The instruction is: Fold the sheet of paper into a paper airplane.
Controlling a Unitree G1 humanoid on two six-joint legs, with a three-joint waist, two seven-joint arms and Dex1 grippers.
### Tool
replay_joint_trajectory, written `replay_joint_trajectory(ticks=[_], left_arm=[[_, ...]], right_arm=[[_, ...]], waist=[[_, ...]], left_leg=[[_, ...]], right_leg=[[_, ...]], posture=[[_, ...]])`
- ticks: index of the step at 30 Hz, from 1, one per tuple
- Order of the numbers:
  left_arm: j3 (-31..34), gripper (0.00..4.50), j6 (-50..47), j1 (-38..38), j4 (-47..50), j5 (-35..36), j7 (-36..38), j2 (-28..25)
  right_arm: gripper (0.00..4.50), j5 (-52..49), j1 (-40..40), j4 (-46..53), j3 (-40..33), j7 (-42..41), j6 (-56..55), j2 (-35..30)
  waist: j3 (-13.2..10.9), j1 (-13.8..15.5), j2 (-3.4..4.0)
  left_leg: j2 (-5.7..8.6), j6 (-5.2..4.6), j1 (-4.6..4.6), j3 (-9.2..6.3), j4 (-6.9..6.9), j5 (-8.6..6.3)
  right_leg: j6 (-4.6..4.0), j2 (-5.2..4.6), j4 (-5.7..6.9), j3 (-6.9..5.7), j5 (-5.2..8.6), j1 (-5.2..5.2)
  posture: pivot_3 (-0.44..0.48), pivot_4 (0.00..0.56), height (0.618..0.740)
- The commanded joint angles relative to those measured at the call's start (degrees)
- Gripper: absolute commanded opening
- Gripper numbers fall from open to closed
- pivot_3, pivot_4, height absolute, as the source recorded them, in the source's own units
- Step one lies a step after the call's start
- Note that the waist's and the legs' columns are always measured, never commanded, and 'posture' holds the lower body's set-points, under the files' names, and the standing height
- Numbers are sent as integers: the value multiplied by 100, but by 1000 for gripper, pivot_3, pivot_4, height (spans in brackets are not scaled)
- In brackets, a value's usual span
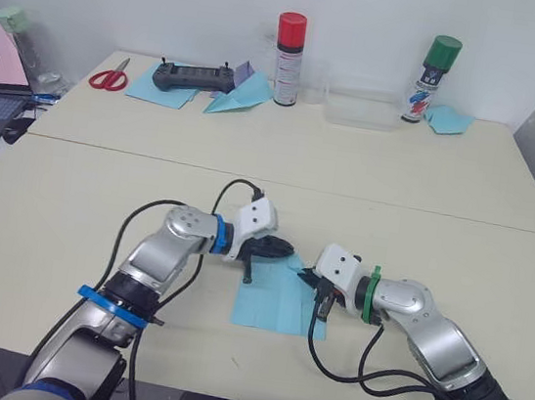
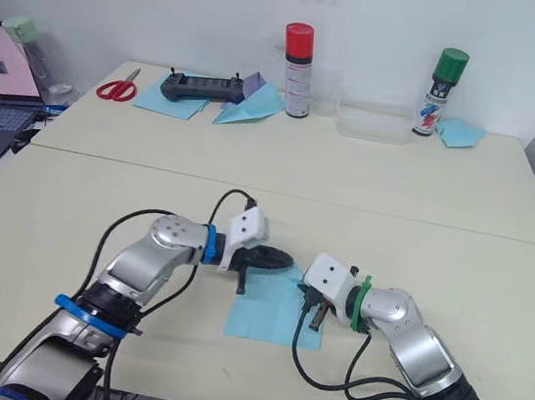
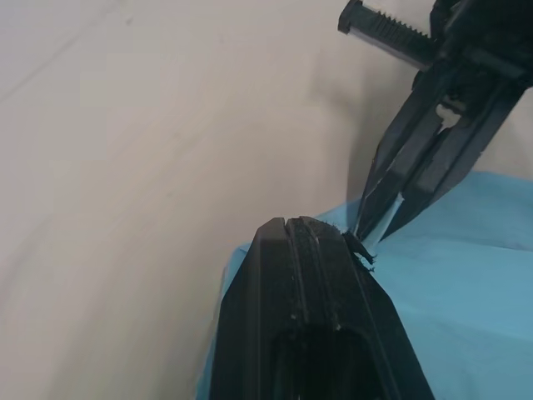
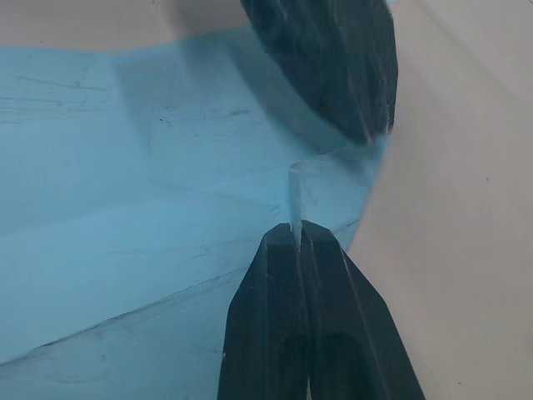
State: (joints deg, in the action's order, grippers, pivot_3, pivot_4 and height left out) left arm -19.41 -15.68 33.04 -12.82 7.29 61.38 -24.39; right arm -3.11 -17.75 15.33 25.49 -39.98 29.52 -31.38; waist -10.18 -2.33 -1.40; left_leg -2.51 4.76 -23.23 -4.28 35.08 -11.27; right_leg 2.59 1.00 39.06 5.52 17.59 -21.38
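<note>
Two grippers are met at the far edge of the sheet of paper (image 1: 278, 305), which lies near the front edge of the cream table (image 1: 424, 206). The sheet is thin and light blue, roughly rectangular, with crease lines seen crossing its surface in the right wrist view. The right gripper (image 4: 298, 237) is clamped on a small raised fold at the sheet's far edge, its fingers pressed together around the paper. The left gripper (image 3: 301, 227) is seen with its fingers closed against each other at the same edge, its tip over the sheet; whether paper is caught between them cannot be told.
</note>
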Motion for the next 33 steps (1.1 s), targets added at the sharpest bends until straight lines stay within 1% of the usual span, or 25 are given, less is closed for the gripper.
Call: replay_joint_trajectory(ticks=[1,4,5,7,10,12,16,19,22,25,26,27,29,31,33], left_arm=[[-243,0,354,160,-192,-357,51,16],[-488,0,463,142,-278,-701,137,-127],[-537,0,480,135,-320,-782,159,-159],[-566,0,544,138,-414,-865,156,-173],[-580,0,792,188,-577,-949,128,-134],[-580,0,901,205,-648,-976,122,-98],[-610,0,1048,211,-751,-1036,130,-52],[-599,0,1114,215,-817,-1045,124,-17],[-582,0,1165,230,-875,-1053,107,21],[-573,0,1203,242,-921,-1065,98,44],[-571,0,1214,248,-940,-1067,97,50],[-569,0,1222,253,-954,-1068,97,54],[-569,0,1242,260,-980,-1071,91,68],[-570,0,1275,277,-1030,-1079,77,93],[-579,0,1312,292,-1079,-1096,63,124]], right_arm=[[29,202,123,-268,111,-54,136,-32],[29,193,123,-258,95,-69,99,-10],[198,148,122,-245,78,-106,122,-4],[606,49,115,-191,51,-203,190,-9],[1575,4,65,-144,43,-373,273,-97],[2223,-279,62,-26,-66,-599,495,-99],[2223,-1007,36,293,-362,-1059,1098,-57],[2223,-1183,-10,303,-466,-1078,1335,-14],[1655,-1327,-32,291,-497,-1090,1527,-8],[602,-1358,-31,302,-465,-1084,1671,-83],[180,-1365,-31,304,-455,-1080,1729,-111],[43,-1372,-32,306,-448,-1078,1772,-130],[43,-1468,-24,349,-542,-1081,1796,-147],[43,-1873,-16,533,-899,-1201,1837,-116],[43,-2290,-13,747,-1200,-1342,2137,-202]], waist=[[0,-3,0],[0,-6,0],[2,-6,-1],[4,-8,-2],[5,-8,-2],[5,-7,-2],[6,-7,-3],[6,-8,-3],[6,-6,-3],[6,-3,-3],[6,-3,-3],[6,-1,-3],[6,0,-3],[6,11,-3],[5,24,-4]], left_leg=[[0,0,0,0,0,0],[-2,0,1,-1,-1,0],[-2,0,1,0,-1,0],[-1,0,6,0,-1,0],[-2,0,10,1,-2,0],[-1,0,11,1,-2,0],[-2,0,12,0,-3,0],[-2,0,16,0,-3,0],[-1,0,18,0,-2,0],[0,0,18,0,-2,0],[0,0,18,0,-2,0],[0,0,18,0,-2,0],[0,0,18,0,-2,0],[1,0,18,0,-2,0],[2,0,17,0,-2,0]], right_leg=[[0,0,0,-1,0,0],[0,2,1,-1,0,-1],[0,1,0,0,0,0],[0,1,0,1,0,3],[0,1,0,1,0,7],[0,1,-1,0,0,8],[0,1,-1,0,0,10],[0,1,0,0,0,14],[0,1,0,1,0,17],[0,0,0,1,0,17],[0,0,-1,1,0,17],[0,0,-1,1,0,17],[0,0,-1,1,0,17],[0,-1,-1,1,0,18],[0,-2,-2,1,0,17]], posture=[[0,150,740],[0,150,740],[0,150,740],[0,150,740],[0,150,740],[0,150,740],[0,150,740],[0,150,740],[0,150,740],[0,150,740],[0,150,740],[0,150,740],[0,150,740],[0,150,740],[0,150,740]])
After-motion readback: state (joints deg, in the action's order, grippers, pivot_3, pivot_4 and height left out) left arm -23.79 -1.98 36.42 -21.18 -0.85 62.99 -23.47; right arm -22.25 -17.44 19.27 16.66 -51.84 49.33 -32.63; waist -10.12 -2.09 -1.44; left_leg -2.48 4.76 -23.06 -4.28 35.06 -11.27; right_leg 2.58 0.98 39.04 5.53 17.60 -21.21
